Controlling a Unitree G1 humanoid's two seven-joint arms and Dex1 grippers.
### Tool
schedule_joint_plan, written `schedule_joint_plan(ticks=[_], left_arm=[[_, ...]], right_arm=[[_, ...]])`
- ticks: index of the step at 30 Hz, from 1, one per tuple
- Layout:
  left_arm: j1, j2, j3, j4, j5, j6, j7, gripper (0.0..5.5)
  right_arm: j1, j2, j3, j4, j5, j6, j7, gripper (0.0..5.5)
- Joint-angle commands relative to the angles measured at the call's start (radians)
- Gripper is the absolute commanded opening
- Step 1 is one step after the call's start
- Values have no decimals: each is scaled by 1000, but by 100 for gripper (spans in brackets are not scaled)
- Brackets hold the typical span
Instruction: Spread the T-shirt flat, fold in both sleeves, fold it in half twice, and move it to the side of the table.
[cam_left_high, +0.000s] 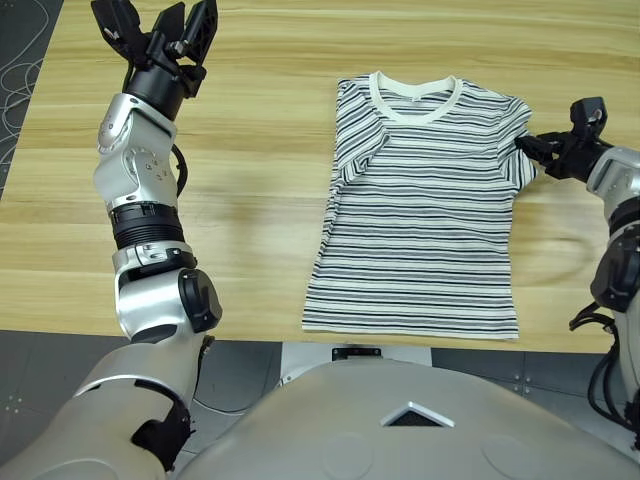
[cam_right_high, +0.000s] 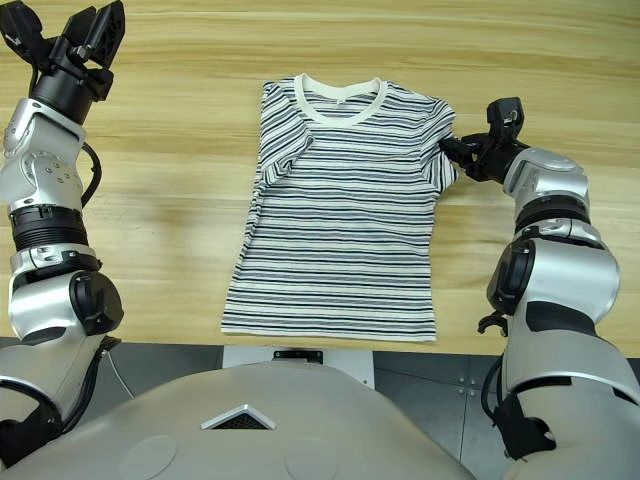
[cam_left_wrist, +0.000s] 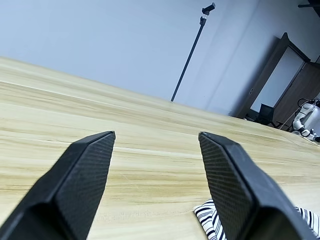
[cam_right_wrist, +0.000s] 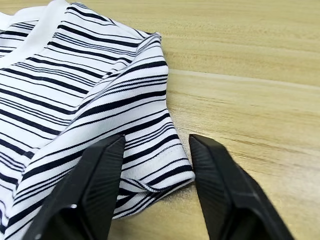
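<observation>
A black-and-white striped T-shirt (cam_left_high: 420, 210) with a cream collar lies flat on the wooden table (cam_left_high: 250, 220), collar away from me. Its sleeve on my left side (cam_left_high: 352, 160) is folded in over the chest. The sleeve on my right (cam_right_wrist: 125, 105) sticks out. My right gripper (cam_left_high: 540, 150) is low at that sleeve's hem, open, with one finger (cam_right_wrist: 95, 185) over the cloth and the other (cam_right_wrist: 225, 190) over bare wood. My left gripper (cam_left_high: 160, 25) is held up over the table's far left, open and holding nothing. A corner of the shirt (cam_left_wrist: 206, 216) shows beyond it.
Bare wood stretches to the left of the shirt and beyond the collar. The table's front edge (cam_left_high: 250, 335) runs just under the shirt's hem. Cables (cam_left_high: 20, 60) lie on the floor off the table's left edge.
</observation>
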Motion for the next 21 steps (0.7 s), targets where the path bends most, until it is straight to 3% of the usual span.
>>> schedule_joint_plan(ticks=[1,9,21], left_arm=[[-16,8,-4,3,0,18,6,314],[-20,8,-2,7,-2,24,11,314],[-41,-2,-8,44,7,9,13,314]], right_arm=[[32,21,2,15,-12,19,-2,158],[31,21,-1,15,-16,20,-12,13],[16,9,1,15,-21,22,-15,13]])
